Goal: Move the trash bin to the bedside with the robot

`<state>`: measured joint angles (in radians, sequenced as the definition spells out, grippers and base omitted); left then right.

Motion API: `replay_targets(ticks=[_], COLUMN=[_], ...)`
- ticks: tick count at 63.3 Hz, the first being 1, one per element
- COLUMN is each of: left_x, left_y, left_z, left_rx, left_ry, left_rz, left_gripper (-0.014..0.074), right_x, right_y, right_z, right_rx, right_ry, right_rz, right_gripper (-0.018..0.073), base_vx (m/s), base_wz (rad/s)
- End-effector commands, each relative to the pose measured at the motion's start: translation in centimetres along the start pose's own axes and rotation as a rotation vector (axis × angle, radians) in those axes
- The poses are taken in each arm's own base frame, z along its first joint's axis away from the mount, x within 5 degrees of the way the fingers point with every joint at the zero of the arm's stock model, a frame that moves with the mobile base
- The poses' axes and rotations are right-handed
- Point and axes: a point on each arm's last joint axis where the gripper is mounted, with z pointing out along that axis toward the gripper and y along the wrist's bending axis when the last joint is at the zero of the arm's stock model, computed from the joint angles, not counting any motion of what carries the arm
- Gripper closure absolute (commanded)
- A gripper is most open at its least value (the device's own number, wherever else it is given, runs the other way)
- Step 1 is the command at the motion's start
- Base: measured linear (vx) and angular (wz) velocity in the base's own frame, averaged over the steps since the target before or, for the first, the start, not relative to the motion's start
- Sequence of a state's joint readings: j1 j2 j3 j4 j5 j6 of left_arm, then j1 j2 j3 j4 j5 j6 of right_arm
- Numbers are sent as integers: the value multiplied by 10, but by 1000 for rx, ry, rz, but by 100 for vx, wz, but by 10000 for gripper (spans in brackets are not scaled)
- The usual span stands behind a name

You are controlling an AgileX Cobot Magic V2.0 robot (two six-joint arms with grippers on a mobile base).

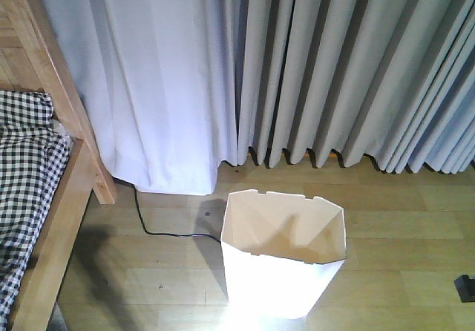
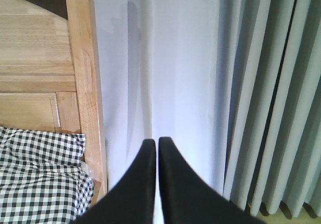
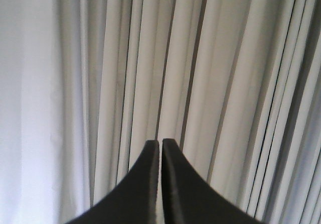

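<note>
The bin (image 1: 282,253) stands on the floor (image 1: 401,220) right of the bed (image 1: 44,197); both grippers' jaws are together, empty.

I find no readable text, label, brand, number or sign in any of my three views.

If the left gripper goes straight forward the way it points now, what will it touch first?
Probably the white curtain: the left gripper, tips together, aims at it, just right of the bed frame. Depth is unclear.
</note>
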<state>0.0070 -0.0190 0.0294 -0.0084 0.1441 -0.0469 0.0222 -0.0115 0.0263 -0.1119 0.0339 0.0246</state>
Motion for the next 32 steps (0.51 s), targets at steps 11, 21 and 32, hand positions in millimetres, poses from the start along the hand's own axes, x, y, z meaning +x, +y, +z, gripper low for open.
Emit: replay_targets(ticks=[11,21,32], left_x=[2,2,2], left_y=[0,0,0], left_z=[1,1,1], left_rx=[6,6,6], left_ry=[-53,-53,-53], left_rz=[-18,-18,-18], left_gripper=[602,602,602], right_x=[-1,-1,0], right_y=[1,1,1], right_z=[-1,-1,-1], right_rx=[-4,-4,-4], right_ry=[-65,-65,-64], right_rz=[-12,-12,-12], right_gripper=[570,570,570], base_vx=[0,0,0], base_wz=[0,0,0])
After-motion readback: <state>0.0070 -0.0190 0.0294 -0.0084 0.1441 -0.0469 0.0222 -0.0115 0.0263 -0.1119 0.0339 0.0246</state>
